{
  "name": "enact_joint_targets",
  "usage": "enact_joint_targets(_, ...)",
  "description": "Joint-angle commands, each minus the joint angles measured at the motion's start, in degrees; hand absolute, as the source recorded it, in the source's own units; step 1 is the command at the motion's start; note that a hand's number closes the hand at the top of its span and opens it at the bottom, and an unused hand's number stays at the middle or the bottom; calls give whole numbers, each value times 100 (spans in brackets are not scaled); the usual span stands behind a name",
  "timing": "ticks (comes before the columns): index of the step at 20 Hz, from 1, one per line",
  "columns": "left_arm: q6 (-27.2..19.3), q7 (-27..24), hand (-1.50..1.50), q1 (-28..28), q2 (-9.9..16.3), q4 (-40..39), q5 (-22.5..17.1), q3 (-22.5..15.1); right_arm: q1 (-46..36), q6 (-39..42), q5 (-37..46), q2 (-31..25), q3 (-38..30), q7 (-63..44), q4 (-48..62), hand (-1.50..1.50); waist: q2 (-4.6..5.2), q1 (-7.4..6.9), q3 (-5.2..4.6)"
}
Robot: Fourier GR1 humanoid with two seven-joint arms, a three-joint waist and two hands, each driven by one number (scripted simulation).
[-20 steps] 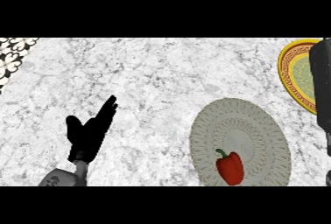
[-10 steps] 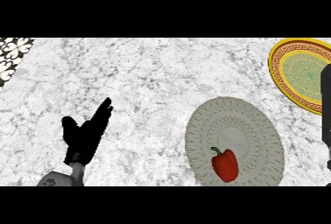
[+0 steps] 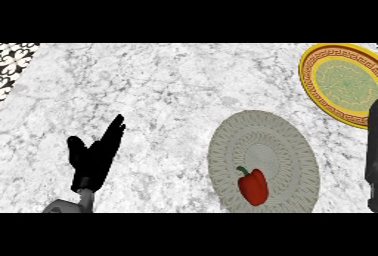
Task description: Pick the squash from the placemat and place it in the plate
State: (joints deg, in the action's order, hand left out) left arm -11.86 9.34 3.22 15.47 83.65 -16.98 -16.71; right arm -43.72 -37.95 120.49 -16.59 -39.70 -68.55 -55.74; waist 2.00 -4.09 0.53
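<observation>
two hands are showing here. the left hand [image 3: 92, 157] is resting near the counter's [image 3: 170, 85] front-left edge, fingers straight and spread. the right hand [image 3: 373, 155] is peeking in at the right edge, can't tell its fingers. the red pepper [image 3: 253, 186] is lying on the grey placemat [image 3: 263, 135] by the front edge, with the plate [image 3: 325, 75] sitting at the far-right corner.
</observation>
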Motion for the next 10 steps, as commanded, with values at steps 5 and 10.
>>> enact_joint_targets(5,82,104,0,-51,60,-144,-62,75,-62,-483,-1042,149,-1557,-783,906,-150,-10,98,-9)
enact_joint_targets(10,152,12,0,-217,23,-195,2,-20,-198,-1652,-1820,89,-1897,25,1714,-150,-40,76,-18)
